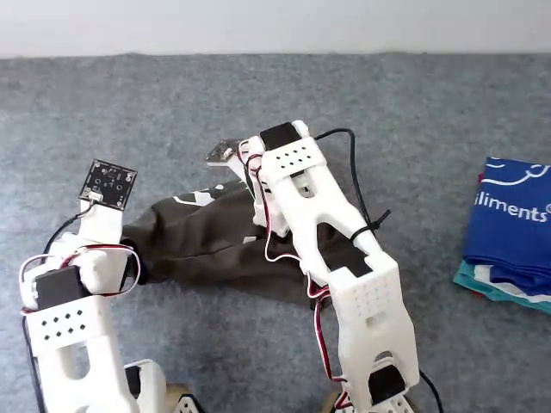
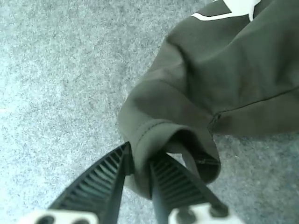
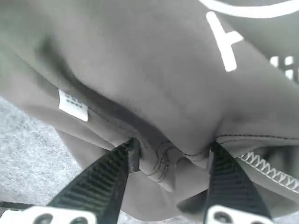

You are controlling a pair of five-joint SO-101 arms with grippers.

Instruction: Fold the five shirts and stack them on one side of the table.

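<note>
The dark shirt [image 1: 198,241] lies rumpled in the middle of the grey desk [image 1: 413,120], between the two arms and not yet a neat fold. The left pincer [image 2: 140,156] is closed on a rolled edge of it, with cloth pinched between the ribbed jaws at the shirt's outer end. The right pincer [image 3: 174,149] sits at a stitched hem with its jaws apart, a bunch of fabric between them but not clamped. Well apart from the shirt, at the far right edge of the desk, is a stack [image 1: 512,232] of folded shirts: a blue one on top and a teal one under it, with how many lie beneath too hidden to count. By my reading the task is well under way. Several shirts are folded and stacked, while this dark one has yet to be folded flat and carried over to the pile.
</note>
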